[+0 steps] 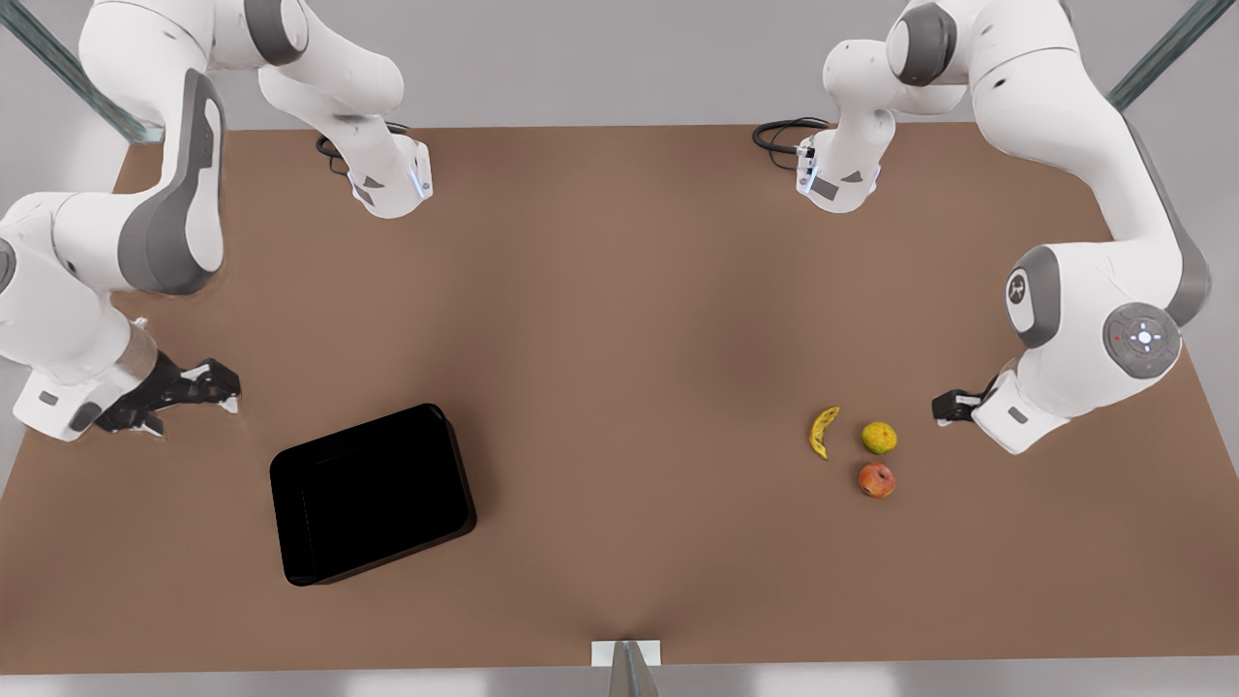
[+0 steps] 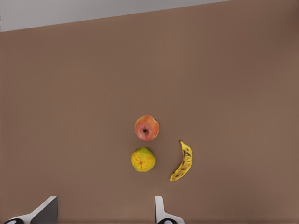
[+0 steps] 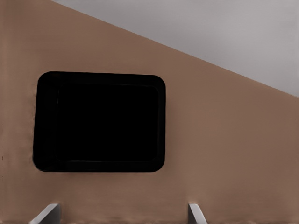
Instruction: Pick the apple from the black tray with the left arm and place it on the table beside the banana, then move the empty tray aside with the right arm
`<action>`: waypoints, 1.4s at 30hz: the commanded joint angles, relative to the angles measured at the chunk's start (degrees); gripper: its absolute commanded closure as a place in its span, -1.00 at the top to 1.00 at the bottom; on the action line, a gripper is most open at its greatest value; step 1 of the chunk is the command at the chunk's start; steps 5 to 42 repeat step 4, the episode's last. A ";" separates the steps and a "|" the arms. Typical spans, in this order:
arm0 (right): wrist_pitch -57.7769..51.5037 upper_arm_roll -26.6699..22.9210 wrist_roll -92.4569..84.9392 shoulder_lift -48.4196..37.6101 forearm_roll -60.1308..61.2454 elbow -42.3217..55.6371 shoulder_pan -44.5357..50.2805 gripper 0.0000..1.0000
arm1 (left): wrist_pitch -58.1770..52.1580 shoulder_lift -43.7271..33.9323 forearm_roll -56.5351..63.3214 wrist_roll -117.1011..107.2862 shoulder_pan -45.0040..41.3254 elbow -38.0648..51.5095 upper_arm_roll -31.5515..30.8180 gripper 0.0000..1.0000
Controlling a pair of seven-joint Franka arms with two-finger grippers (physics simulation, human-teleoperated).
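Over by the table's [image 1: 619, 319] edge at the front view's left, the right gripper [image 1: 184, 392] hangs just above the brown top, its black fingers spread apart and grasping nothing. Its wrist view looks straight at the black tray [image 3: 99, 121], and the two fingertips [image 3: 46, 213] stand wide at the near side of that shot. The black tray [image 1: 373, 494] lies flat on the table a little toward the near edge from that gripper, turned slightly askew, and nothing sits in it.

Further along, toward the edge at the front view's right, three fruits lie close together on the bare table. The banana [image 1: 823, 432] comes first, then a yellow-green round fruit [image 1: 879, 438] just beside it, and the apple [image 1: 876, 479] just nearer the near edge than that fruit, apart from the banana but close. From the left wrist view the apple [image 2: 146, 128] lies beyond the yellow-green fruit [image 2: 143, 159], with the banana [image 2: 183, 161] to one side.

The left gripper [image 1: 953, 407] waits just beside the fruits, near the table's edge, released, its fingers [image 2: 161, 212] wide apart and touching none of them.
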 commanded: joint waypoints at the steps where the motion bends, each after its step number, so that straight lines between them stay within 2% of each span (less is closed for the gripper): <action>1: -17.87 -0.06 4.35 -1.77 0.33 -0.80 -0.05 1.00 | -0.02 0.02 0.53 -2.14 -0.18 0.02 0.05 1.00; 42: -17.43 0.03 6.81 -1.77 0.33 -1.86 -0.05 1.00 | -0.02 -0.07 0.53 -1.79 -0.09 0.11 0.13 1.00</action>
